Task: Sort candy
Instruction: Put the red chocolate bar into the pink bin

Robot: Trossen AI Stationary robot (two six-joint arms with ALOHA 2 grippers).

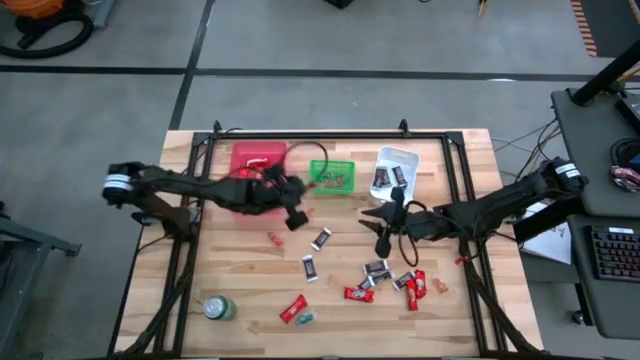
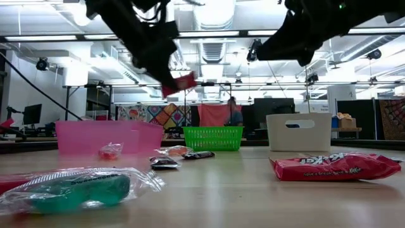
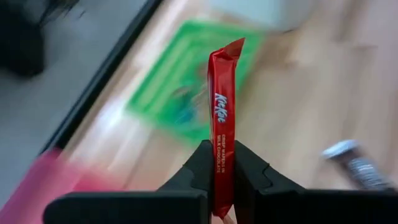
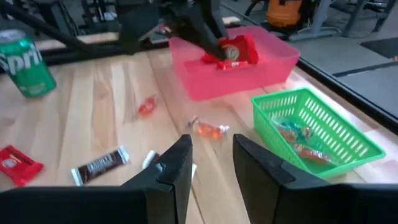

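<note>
High view: candy [image 1: 301, 309] near table edge [image 1: 330, 352].

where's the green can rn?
High view: the green can stands upright at the table's near-left corner, alone, with a red candy as its nearest neighbour to the right.

The scene was bright and evenly lit from ceiling strip lights [image 2: 215, 35], which glared white in the low view. Shadows on the table [image 1: 250, 290] were soft and faint. The left wrist view was smeared with blur behind a sharp red bar [image 3: 222, 124]. In the low view, the near teal sweet [image 2: 76, 190] was out of focus.
</note>
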